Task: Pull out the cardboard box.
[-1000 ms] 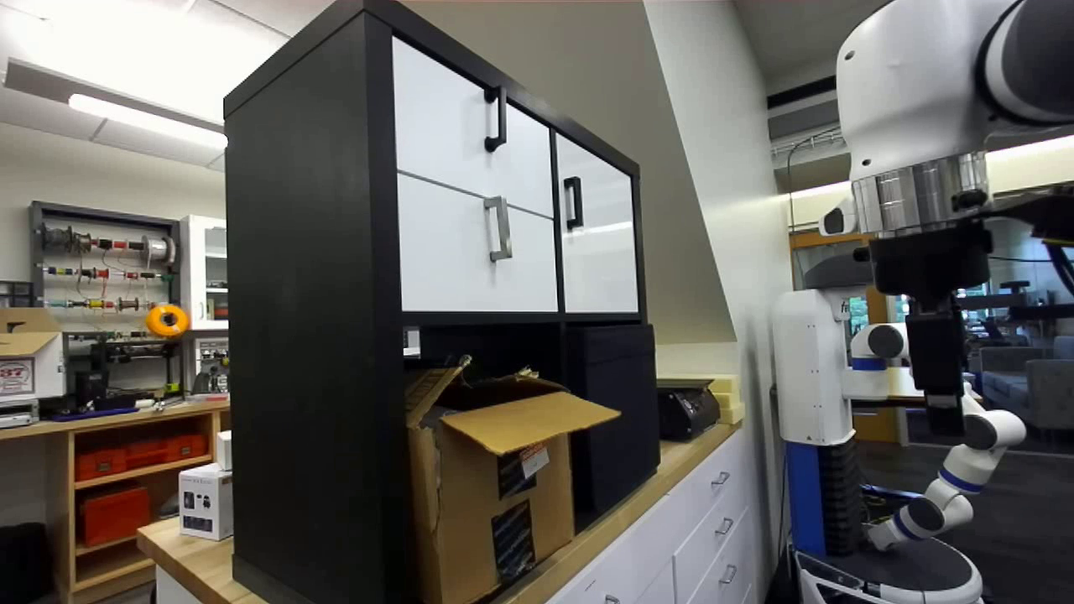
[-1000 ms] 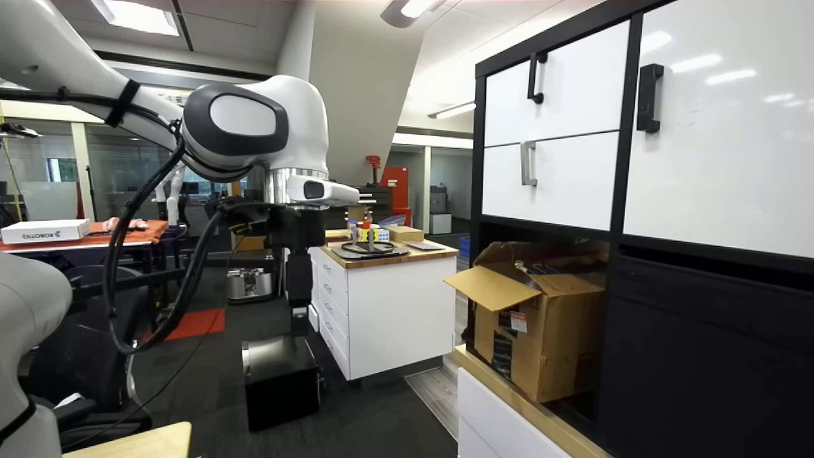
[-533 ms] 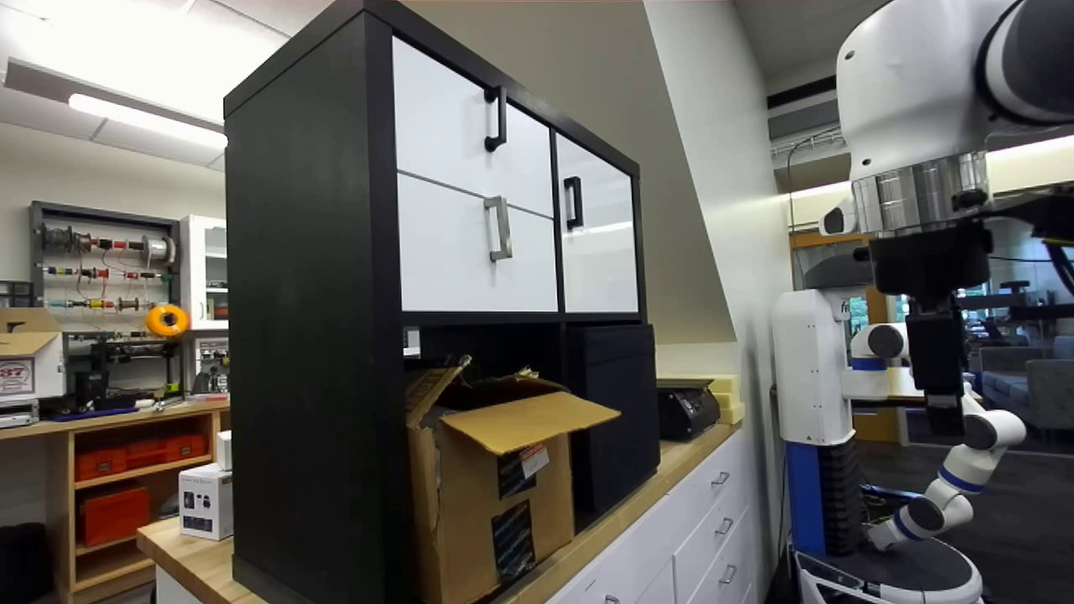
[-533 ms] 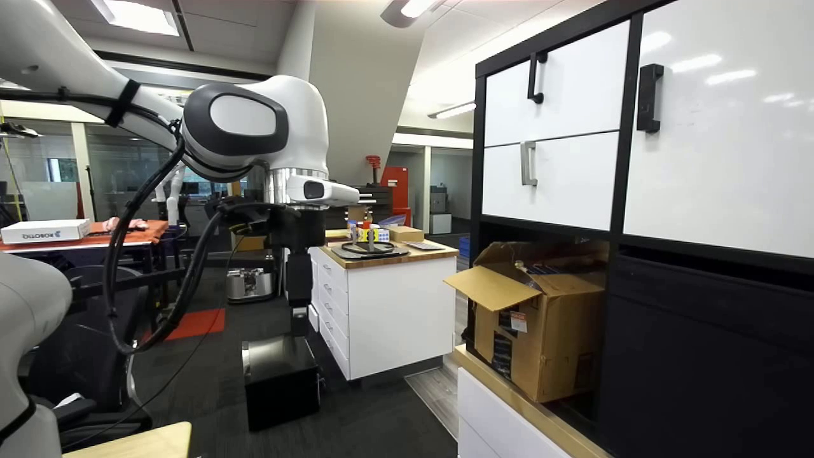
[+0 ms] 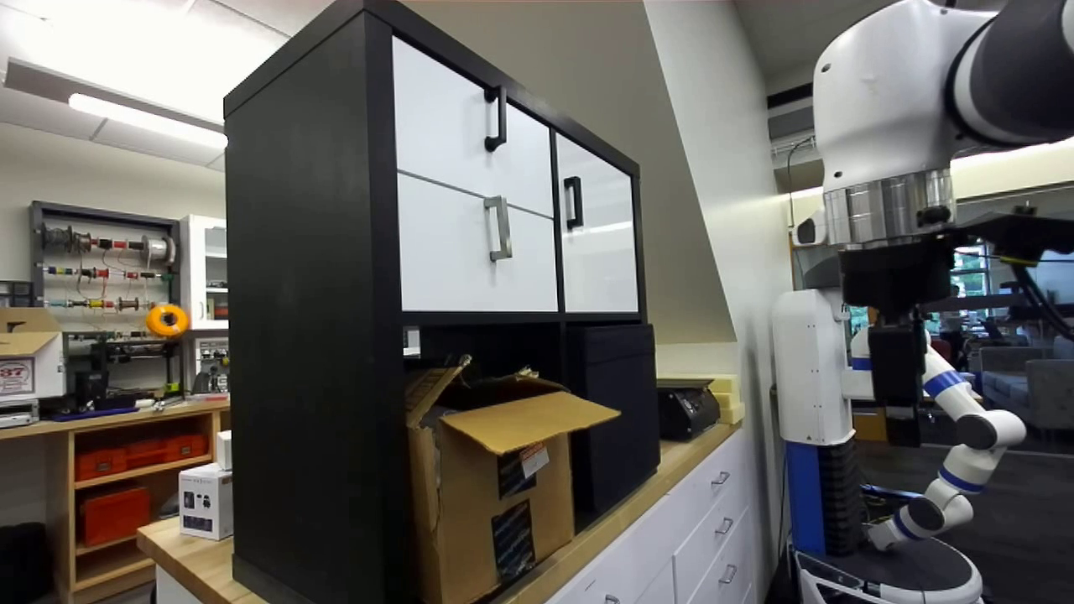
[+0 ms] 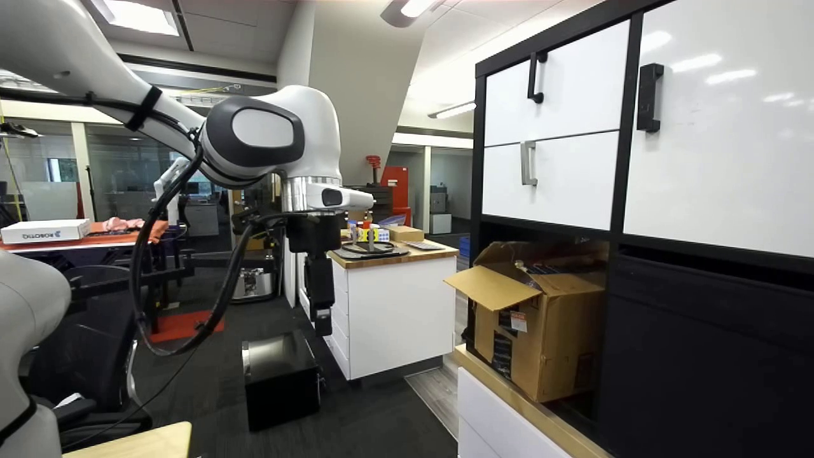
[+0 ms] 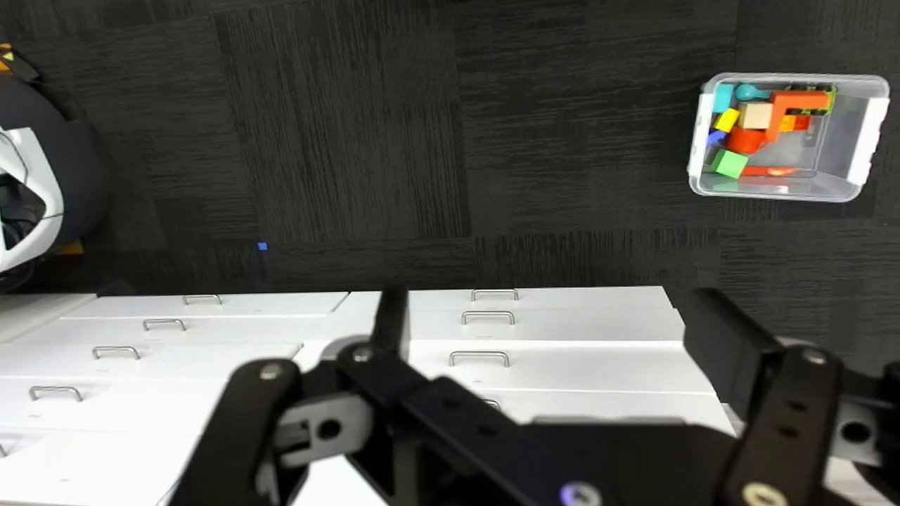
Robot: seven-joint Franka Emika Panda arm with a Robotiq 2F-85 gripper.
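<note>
OK, so what's new: the arm (image 6: 318, 127) is closer to the black cabinet (image 5: 336, 319) than half a second ago, while nothing about the cardboard box (image 6: 566, 337) looks different. In an exterior view we've got the box at about 3 o'clock from the end effector (image 6: 323, 326), well apart. It's sitting in a lower cubby (image 5: 503, 346) above the counter (image 5: 692, 455), its front looks to poke out a little, and one flap (image 6: 493, 287) sticks out past the opening. The end effector points down, fingers (image 7: 731, 344) spread wide with nothing between them; in the wrist view we get white drawer fronts (image 7: 583, 365) around 6 o'clock, dark floor (image 7: 562, 154) up at 12, and no box. So task-wise, we read this as the approach: the gap is shrinking but the pull hasn't started. We'd guess the next move is carrying on toward the cubby, then getting one finger either side of the flap or a box edge. Our worry is that the flap just folds or tears before the box slides, or that a side of it rubs the cubby wall on the way out. We can't tell how heavy the thing is, so we'd pull slow and straight.
</note>
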